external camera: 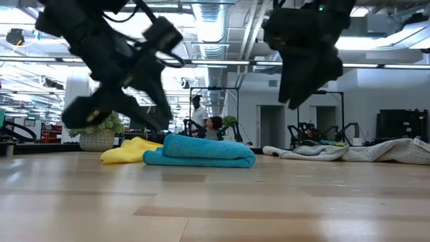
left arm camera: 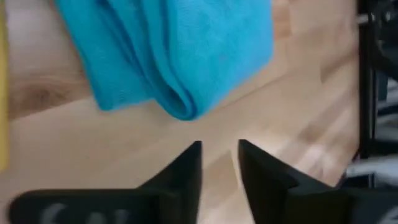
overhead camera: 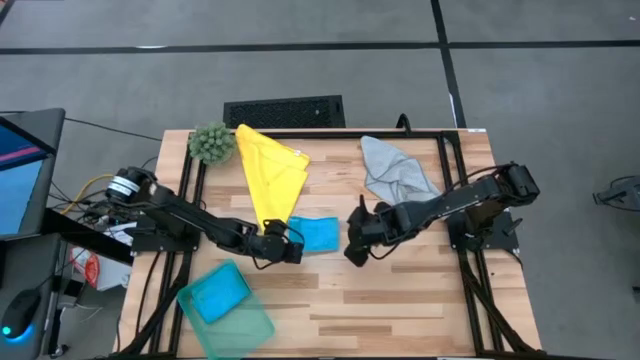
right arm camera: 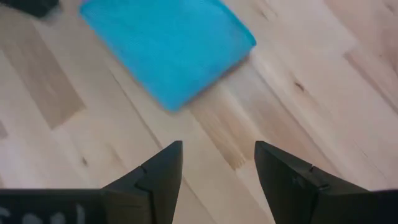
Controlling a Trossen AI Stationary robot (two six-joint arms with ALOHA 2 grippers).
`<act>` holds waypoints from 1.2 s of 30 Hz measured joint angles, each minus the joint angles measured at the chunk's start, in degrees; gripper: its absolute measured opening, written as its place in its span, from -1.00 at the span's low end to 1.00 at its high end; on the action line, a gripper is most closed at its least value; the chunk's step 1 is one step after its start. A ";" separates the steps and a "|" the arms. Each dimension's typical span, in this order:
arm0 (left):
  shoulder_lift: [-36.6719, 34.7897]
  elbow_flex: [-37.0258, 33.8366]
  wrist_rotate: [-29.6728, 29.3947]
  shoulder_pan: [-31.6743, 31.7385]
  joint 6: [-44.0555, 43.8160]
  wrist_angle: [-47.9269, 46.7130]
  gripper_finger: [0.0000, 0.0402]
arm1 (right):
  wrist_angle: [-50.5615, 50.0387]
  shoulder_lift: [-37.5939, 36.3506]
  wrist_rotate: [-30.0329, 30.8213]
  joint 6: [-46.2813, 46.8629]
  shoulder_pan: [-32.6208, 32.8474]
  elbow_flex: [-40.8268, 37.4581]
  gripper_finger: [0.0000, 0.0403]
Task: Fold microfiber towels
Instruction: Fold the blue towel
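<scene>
Mid-desk, between our two grippers, sits the blue towel point(overhead camera: 320, 234), folded into a compact stack with the rounded fold edge facing the left gripper point(overhead camera: 287, 247). It lies flat and nothing is touching it, so we judge this fold finished. Left fingers point(left arm camera: 186, 171) hang just beside that fold edge with a narrow gap between them and nothing in it, which reads as a release. Right gripper point(overhead camera: 355, 248) hovers on the towel's other side, above the wood, fingers point(right arm camera: 158, 174) wide and empty, likely clear so the stack isn't disturbed.

Yellow towel point(overhead camera: 268, 172) lies spread in a loose triangle toward the back, its near tip close to the blue stack. We'd guess it's next. Grey towel point(overhead camera: 395, 170) is crumpled at the back right, unfolded. Front left, a clear bin point(overhead camera: 262, 325) holds another blue towel point(overhead camera: 218, 293), probably the drop spot for finished ones. The fuzzy green plant ball point(overhead camera: 211, 143) at the back left corner is just clutter. Desk point(overhead camera: 400, 300) is otherwise bare wood up front.
</scene>
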 joint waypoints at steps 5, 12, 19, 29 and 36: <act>2.42 0.20 -3.30 0.09 -5.77 5.48 -0.08 | -1.21 -1.02 2.62 1.96 1.58 0.14 0.11; 2.48 0.15 -2.79 -1.10 -11.40 4.34 0.22 | -1.94 -1.35 3.91 2.24 1.97 0.05 0.11; 3.08 0.15 -7.78 -3.74 -20.36 1.37 0.23 | -1.53 -1.35 4.30 1.94 1.97 0.05 0.11; 10.24 0.09 -10.25 -3.06 -23.22 9.34 0.21 | -0.99 -1.33 5.54 1.41 1.95 0.05 0.11; 10.25 0.09 -12.10 -1.34 -23.08 12.05 0.21 | -0.34 -1.33 5.52 1.30 1.95 0.05 0.11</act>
